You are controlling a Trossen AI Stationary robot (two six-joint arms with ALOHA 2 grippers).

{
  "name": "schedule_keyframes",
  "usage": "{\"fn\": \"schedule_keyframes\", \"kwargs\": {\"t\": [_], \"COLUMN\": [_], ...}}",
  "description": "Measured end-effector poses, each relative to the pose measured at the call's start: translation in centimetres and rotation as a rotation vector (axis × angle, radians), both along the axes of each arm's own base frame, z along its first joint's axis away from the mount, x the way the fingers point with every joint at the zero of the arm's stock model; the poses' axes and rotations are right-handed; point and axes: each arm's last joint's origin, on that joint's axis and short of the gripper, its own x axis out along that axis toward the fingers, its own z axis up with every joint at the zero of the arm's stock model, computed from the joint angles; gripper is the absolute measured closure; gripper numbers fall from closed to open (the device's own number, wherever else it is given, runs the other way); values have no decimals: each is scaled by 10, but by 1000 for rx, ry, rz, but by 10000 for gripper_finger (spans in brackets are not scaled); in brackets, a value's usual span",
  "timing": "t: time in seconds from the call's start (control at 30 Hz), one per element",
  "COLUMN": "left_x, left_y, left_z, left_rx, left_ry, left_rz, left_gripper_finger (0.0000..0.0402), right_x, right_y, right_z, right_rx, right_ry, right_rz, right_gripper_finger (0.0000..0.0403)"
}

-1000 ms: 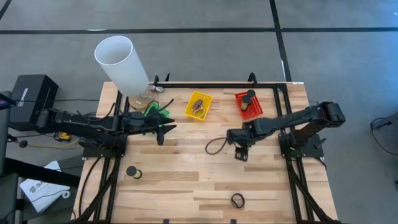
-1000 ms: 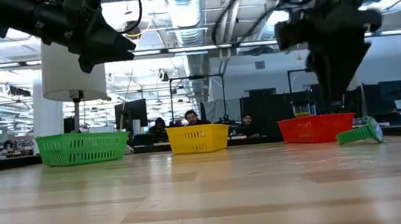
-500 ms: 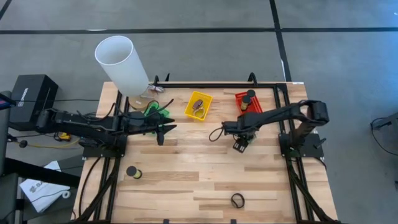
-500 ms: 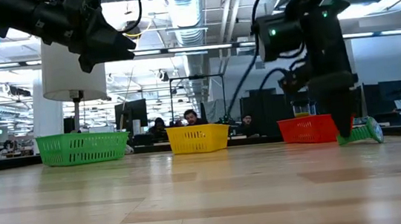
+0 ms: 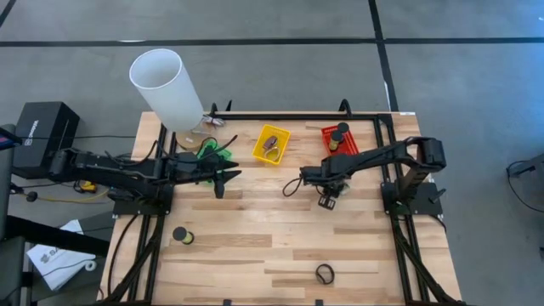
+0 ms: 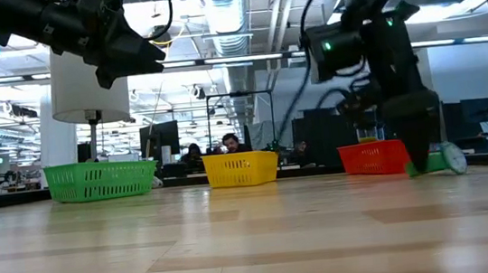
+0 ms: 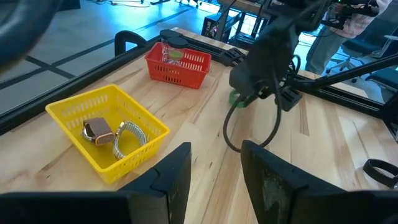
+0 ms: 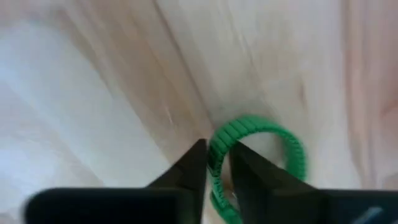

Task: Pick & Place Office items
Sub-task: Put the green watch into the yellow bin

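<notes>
You have items in the yellow plastic basket (image 5: 271,144) and red plastic basket (image 5: 339,143). Your right gripper (image 8: 214,163) pinches the green ribbed ring (image 8: 258,163) at three o'clock on the wooden worktop (image 5: 255,229); the left gripper (image 7: 214,169) waits half-open, empty. A black-capped jar remains at the left and a black ring (image 5: 324,274) toward five o'clock.

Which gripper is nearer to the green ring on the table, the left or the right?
Right. The right gripper pinches the green ring; the left gripper hovers far off beside the green basket.
</notes>
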Motion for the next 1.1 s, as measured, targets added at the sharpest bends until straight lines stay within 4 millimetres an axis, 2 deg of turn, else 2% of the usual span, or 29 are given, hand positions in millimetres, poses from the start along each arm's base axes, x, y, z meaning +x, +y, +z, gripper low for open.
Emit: {"fn": "schedule_keyframes", "kwargs": {"t": [0.1, 0.2, 0.33, 0.43, 0.53, 0.63, 0.77, 0.93, 1.1], "left_x": [0, 0, 0, 0, 0, 0, 0, 0, 0], "left_y": [0, 0, 0, 0, 0, 0, 0, 0, 0], "left_z": [0, 0, 0, 0, 0, 0, 0, 0, 0], "left_rx": [0, 0, 0, 0, 0, 0, 0, 0, 0], "left_ry": [0, 0, 0, 0, 0, -1, -1, -4, -3], "left_rz": [0, 0, 0, 0, 0, 0, 0, 0, 0], "left_gripper_finger": [266, 266, 266, 266, 266, 266, 266, 266, 266], "right_x": [7, 21, 45, 64, 76, 88, 100, 112, 115], "right_y": [2, 8, 12, 4, -11, -26, -46, -67, -83], "right_z": [12, 32, 62, 82, 94, 95, 89, 61, 46], "right_rx": [-2, -10, -60, -145, -231, -316, -378, -399, -480], "right_ry": [-58, -194, -463, -721, -882, -963, -1047, -1034, -998], "right_rz": [56, 154, 342, 404, 429, 472, 425, 381, 313], "right_gripper_finger": [393, 387, 396, 395, 395, 399, 395, 382, 364]}}
